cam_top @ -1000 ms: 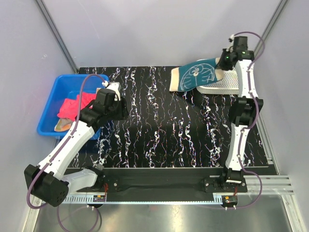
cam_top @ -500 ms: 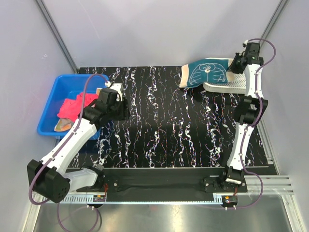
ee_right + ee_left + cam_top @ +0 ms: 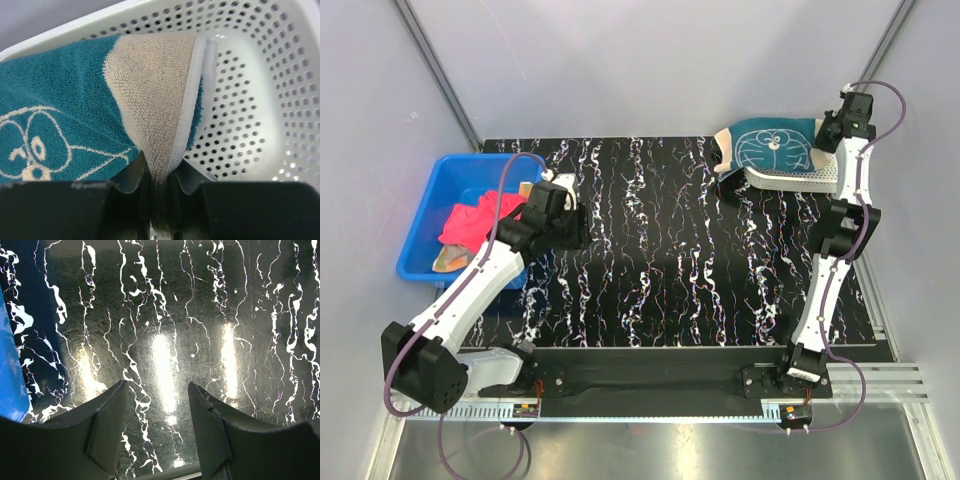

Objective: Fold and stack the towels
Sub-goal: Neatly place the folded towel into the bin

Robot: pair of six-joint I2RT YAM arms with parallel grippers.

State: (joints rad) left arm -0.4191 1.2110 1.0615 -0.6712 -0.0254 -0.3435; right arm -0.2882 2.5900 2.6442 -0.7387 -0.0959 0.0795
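**Ana:** What does the right gripper (image 3: 159,175) have?

**Ben:** It is pinched tight on the beige-edged corner of the teal towel (image 3: 60,100). The folded layers run straight up out of the fingers. The rest of the cloth spreads ahead of them and off to their left. The white basket (image 3: 250,100) lies beneath and beyond the fingertips.

**Ana:** So this is the placing step. How should it go?

**Ben:** I'd lower the pinched corner until the cloth rests on the basket floor, and only then let go, so the fold doesn't spring apart. From above, the end farthest from the gripper seems to hang past the basket's rim. I'd draw it a little further in before release.

**Ana:** Does the wrist view show that overhang?

**Ben:** No. It gives the grip, the stacked edges and the perforated wall, but not the towel's far end. The overhead view gives the whole outline and the cartoon face, yet the fingers there are too small to judge.

**Ana:** And the left gripper (image 3: 157,390)?

**Ben:** Its jaws stand apart with nothing between them, and only the marbled table (image 3: 165,315) is below. A sliver of the blue bin (image 3: 430,215) sits just to its left. Only the overhead view shows the pink-red towel (image 3: 470,220) and orange-peach towel (image 3: 448,260) heaped inside the bin, unfolded.
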